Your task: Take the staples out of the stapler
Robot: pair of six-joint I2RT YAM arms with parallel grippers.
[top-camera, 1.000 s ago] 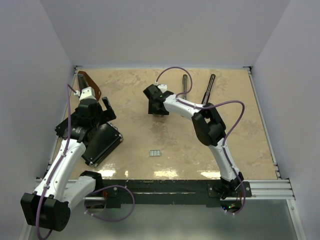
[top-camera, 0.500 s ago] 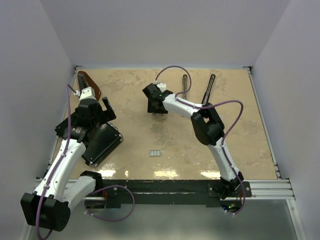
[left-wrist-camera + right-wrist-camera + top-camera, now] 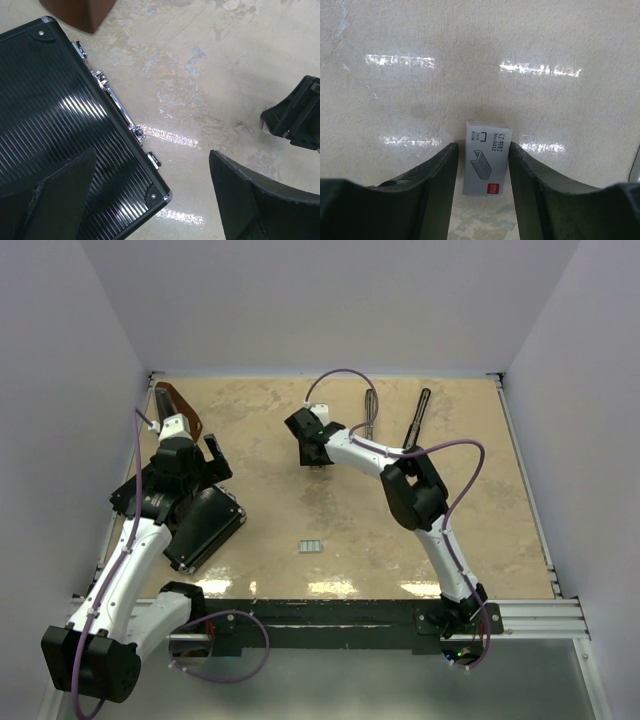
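The stapler lies in two parts at the far side of the table: a slim dark-grey metal bar (image 3: 372, 410) and a slim black bar (image 3: 418, 420). The staples (image 3: 313, 546), a tiny grey strip, lie alone on the table near the front middle. My right gripper (image 3: 316, 452) is low over the table, left of the bars. Its jaws stand narrowly open around a small white staple box (image 3: 486, 157); the right finger (image 3: 530, 185) touches it, and a thin gap shows on the left. My left gripper (image 3: 205, 455) is open and empty over a flat black box (image 3: 205, 525).
The ribbed black box (image 3: 50, 110) with metal latches lies under my left finger (image 3: 65, 185). A brown wedge-shaped object (image 3: 178, 405) sits in the far left corner and also shows in the left wrist view (image 3: 80, 12). White walls ring the table.
My right gripper has shifted slightly toward the far left. The left arm, the staples and the stapler bars have not moved.
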